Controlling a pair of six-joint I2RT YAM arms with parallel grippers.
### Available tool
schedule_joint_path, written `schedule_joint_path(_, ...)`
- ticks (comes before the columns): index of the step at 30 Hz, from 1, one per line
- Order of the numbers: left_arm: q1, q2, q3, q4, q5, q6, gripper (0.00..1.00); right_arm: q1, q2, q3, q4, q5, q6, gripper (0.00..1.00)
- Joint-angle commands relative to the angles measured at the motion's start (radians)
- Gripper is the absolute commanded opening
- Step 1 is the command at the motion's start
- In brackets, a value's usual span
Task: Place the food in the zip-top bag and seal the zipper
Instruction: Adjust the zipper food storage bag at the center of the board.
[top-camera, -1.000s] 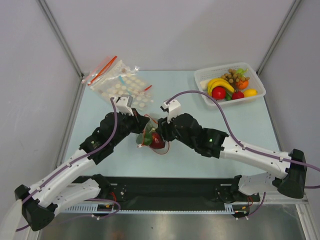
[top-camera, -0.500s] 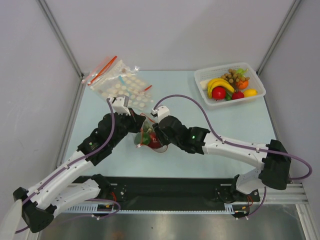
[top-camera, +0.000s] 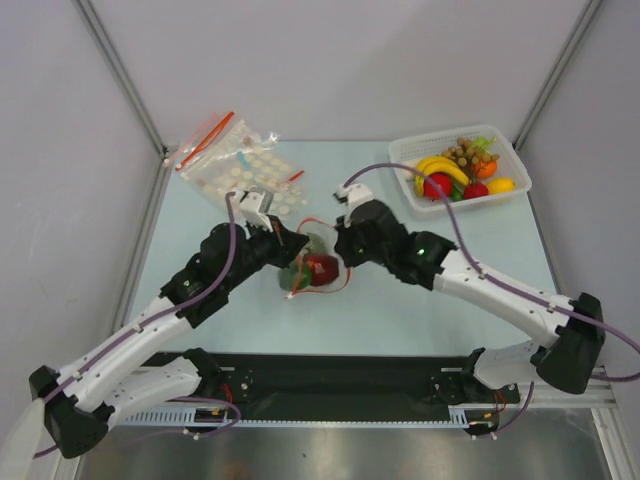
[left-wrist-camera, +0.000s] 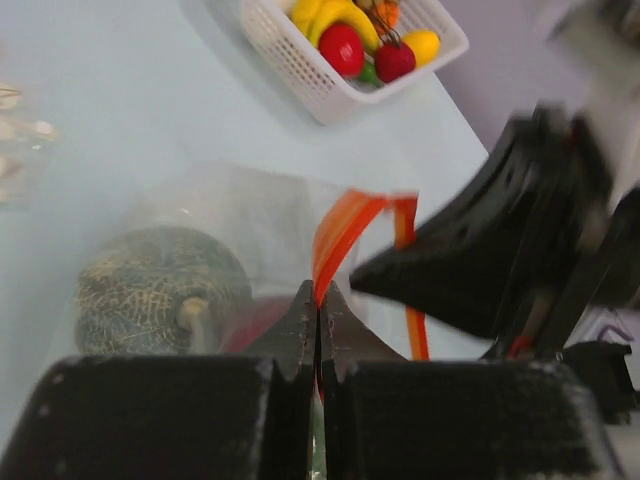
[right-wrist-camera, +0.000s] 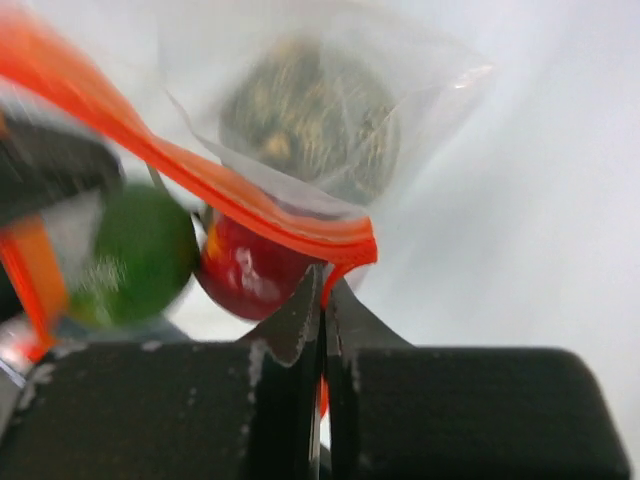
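The zip-top bag (top-camera: 316, 262) hangs open between both grippers at the table's middle. Inside it are pieces of the food: a shiny red round fruit (right-wrist-camera: 245, 270), a rough grey-green ball (right-wrist-camera: 310, 120) and a dark green ball (right-wrist-camera: 140, 250). My left gripper (left-wrist-camera: 318, 300) is shut on the rim of the red zipper (left-wrist-camera: 340, 235), away from its end. My right gripper (right-wrist-camera: 325, 288) is shut on one end of the zipper (right-wrist-camera: 200, 170), at the bag's corner. From above, the left gripper (top-camera: 296, 243) is at the bag's left and the right gripper (top-camera: 341, 252) at its right. The grey-green ball (left-wrist-camera: 160, 290) presses against the clear film.
A white basket (top-camera: 505, 160) at the back right holds bananas, a grape bunch and other toy produce. Clear bags with pale discs (top-camera: 240, 165) lie at the back left. Grey walls and metal posts enclose the table.
My right gripper has shut on the bag's zipper end and moved right and farther back, pulling the mouth open. My left gripper stayed shut on the zipper's rim.
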Motion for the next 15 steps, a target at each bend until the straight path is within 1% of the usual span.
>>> schedule_joint_path(1, -0.053, 0.077, 0.075, 0.052, 0.114, 0.035, 0.00, -0.177, -0.128, 0.036, 0.052, -0.134, 0.048, 0.00)
schedule_joint_path(2, -0.085, 0.092, 0.099, 0.032, 0.108, 0.044, 0.00, -0.215, -0.132, 0.045, 0.059, -0.198, 0.076, 0.00)
schedule_joint_path(4, -0.106, 0.132, 0.119, 0.021, 0.102, 0.056, 0.00, -0.261, -0.116, 0.095, 0.056, -0.232, 0.093, 0.00)
schedule_joint_path(6, -0.116, 0.138, 0.115, 0.032, 0.109, 0.052, 0.00, -0.281, -0.084, 0.143, 0.030, -0.233, 0.095, 0.00)
schedule_joint_path(7, -0.116, 0.137, 0.110, 0.046, 0.120, 0.044, 0.01, -0.281, -0.068, 0.161, 0.009, -0.233, 0.093, 0.02)
schedule_joint_path(10, -0.116, 0.147, 0.092, 0.070, 0.151, 0.015, 0.02, -0.281, -0.024, 0.171, 0.026, -0.275, 0.084, 0.13)
schedule_joint_path(11, -0.116, 0.152, 0.090, 0.078, 0.158, 0.010, 0.02, -0.282, -0.017, 0.150, 0.035, -0.282, 0.082, 0.20)
schedule_joint_path(13, -0.112, 0.160, 0.079, 0.098, 0.164, -0.014, 0.02, -0.282, -0.007, 0.123, 0.062, -0.280, 0.079, 0.26)
schedule_joint_path(15, -0.083, 0.166, 0.053, 0.125, 0.209, -0.052, 0.01, -0.281, 0.007, 0.100, 0.073, -0.283, 0.076, 0.29)
